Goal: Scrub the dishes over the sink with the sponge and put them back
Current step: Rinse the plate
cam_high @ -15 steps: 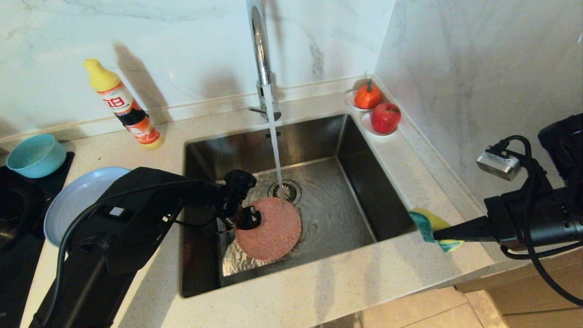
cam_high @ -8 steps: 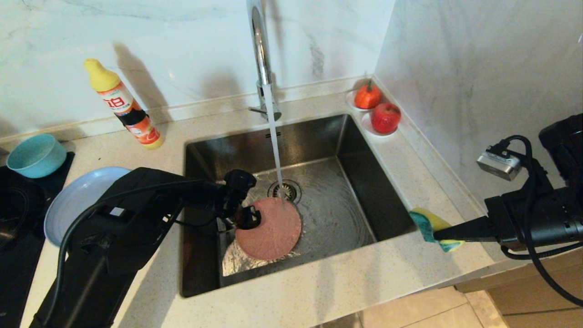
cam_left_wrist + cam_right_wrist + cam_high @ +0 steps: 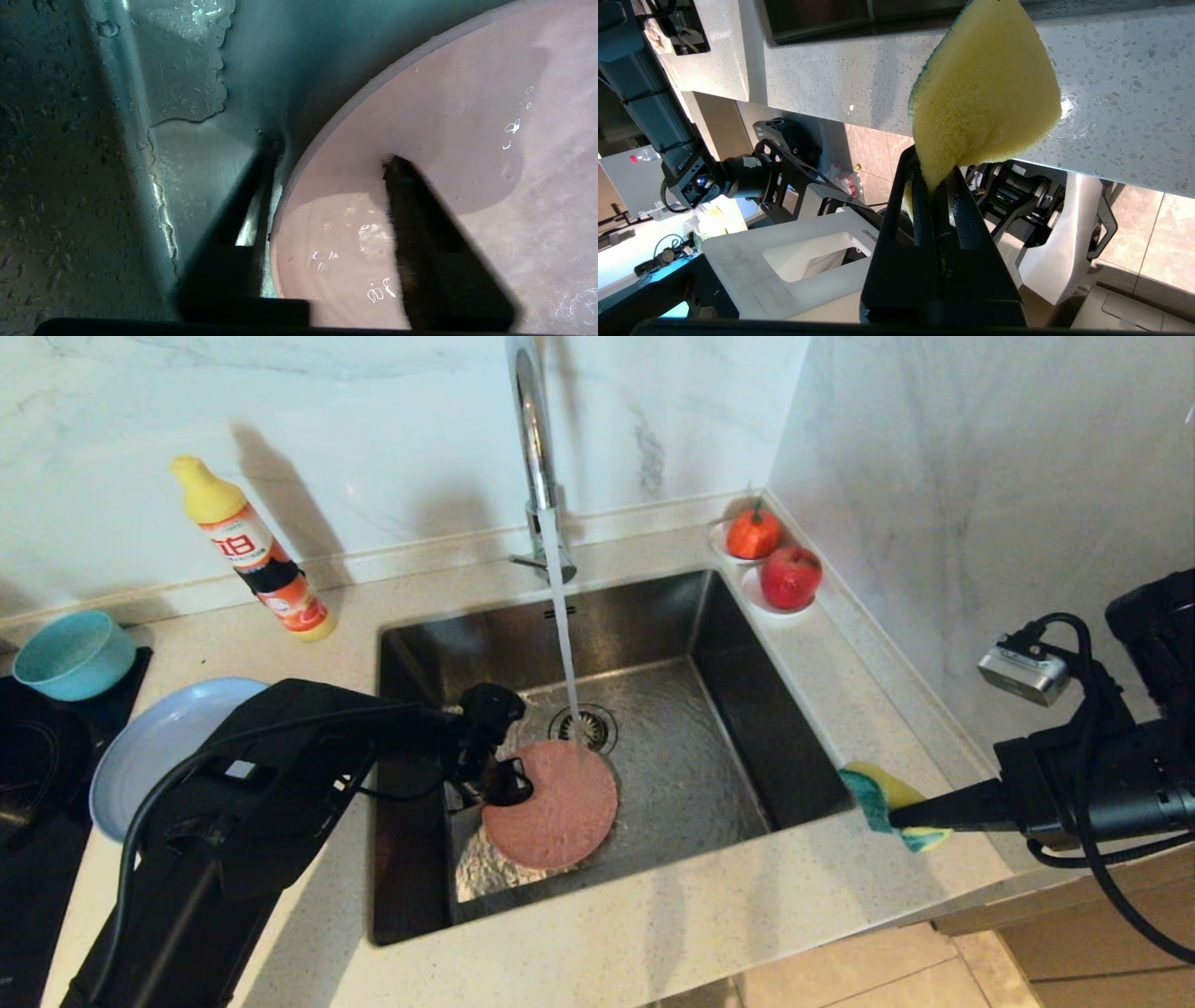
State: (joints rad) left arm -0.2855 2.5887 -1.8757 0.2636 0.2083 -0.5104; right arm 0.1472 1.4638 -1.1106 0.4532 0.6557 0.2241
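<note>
Head view, largest item first: one stainless steel sink (image 3: 747,728) set in a speckled countertop (image 3: 653,933), with one chrome tap (image 3: 532,439) running a stream of water onto the pink plate's edge by the drain strainer (image 3: 588,723). Two black arms enter the scene. The left arm reaches into the basin, and the left gripper (image 3: 327,163) straddles the rim of the one pink plate (image 3: 560,803), which lies on the sink floor just beside the strainer. In the left wrist view its two fingers stand partly apart, one finger (image 3: 252,205) outside the rim over the wet steel, the other over the plate's inner face; whether either pad presses the plate cannot be told. The right arm rests off the right edge of the counter, and the right gripper (image 3: 936,182) has its fingers pressed together on a corner of the one yellow sponge (image 3: 985,88), whose green side shows in the head view, over the counter edge just right of the sink. One pale blue plate (image 3: 159,747) sits on the counter and one teal bowl (image 3: 75,653) on the black cooktop's edge, left of the sink. One detergent bottle (image 3: 252,551) stands near the back wall. Two small saucers, each with one red fruit (image 3: 790,576), occupy the far right corner.
</note>
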